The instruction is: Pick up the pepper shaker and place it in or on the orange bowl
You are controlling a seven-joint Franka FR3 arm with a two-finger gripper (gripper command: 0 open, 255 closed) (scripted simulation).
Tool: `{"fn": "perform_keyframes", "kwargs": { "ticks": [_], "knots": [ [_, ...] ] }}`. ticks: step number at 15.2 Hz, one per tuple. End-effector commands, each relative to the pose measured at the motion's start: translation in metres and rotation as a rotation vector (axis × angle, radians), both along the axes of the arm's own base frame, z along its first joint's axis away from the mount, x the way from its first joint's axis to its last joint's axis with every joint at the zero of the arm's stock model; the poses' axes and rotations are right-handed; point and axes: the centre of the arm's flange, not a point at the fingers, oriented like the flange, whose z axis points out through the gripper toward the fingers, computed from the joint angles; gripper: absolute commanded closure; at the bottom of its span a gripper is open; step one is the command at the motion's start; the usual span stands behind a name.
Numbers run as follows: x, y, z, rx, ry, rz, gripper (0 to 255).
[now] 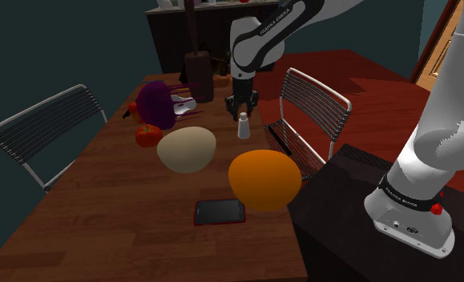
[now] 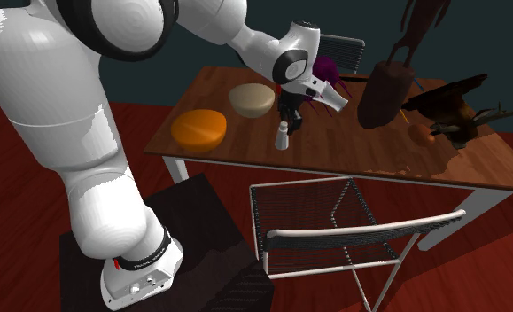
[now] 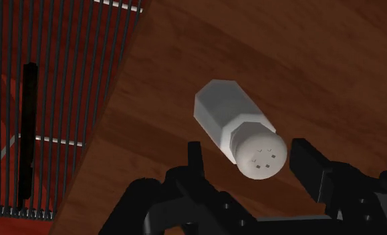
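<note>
Approach stage. The tool (image 3: 248, 160) hovers over the white pepper shaker (image 3: 235, 127), jaws apart on either side of its cap, holding nothing. The shaker stands upright on the tabletop (image 1: 126, 208), beyond the orange bowl (image 1: 264, 179). Grasp, lift and placement are not yet done.

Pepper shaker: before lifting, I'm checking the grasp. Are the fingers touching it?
Apart: the wrist view shows tabletop between the pepper shaker and both open fingers.

My gripper (image 2: 289, 118) above the pepper shaker (image 2: 282, 136)
The white shaker stands upright near the front edge of the wooden table (image 2: 361, 146); the orange bowl (image 2: 198, 129) sits to its left, a beige bowl (image 2: 252, 99) farther back.
</note>
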Motion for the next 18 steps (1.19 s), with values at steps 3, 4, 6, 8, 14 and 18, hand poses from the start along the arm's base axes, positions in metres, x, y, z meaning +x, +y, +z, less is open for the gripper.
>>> {"fn": "perform_keyframes", "kwargs": {
  "ticks": [3,4,6,8,14,18],
  "knots": [
    [0.000,0.000,0.000,0.000,0.000,0.000,255],
    [0.000,0.000,0.000,0.000,0.000,0.000,255],
    [0.000,0.000,0.000,0.000,0.000,0.000,255],
    [0.000,0.000,0.000,0.000,0.000,0.000,255],
    [0.000,0.000,0.026,0.000,0.000,0.000,255],
    [0.000,0.000,0.047,0.000,0.000,0.000,255]
  ]
}}
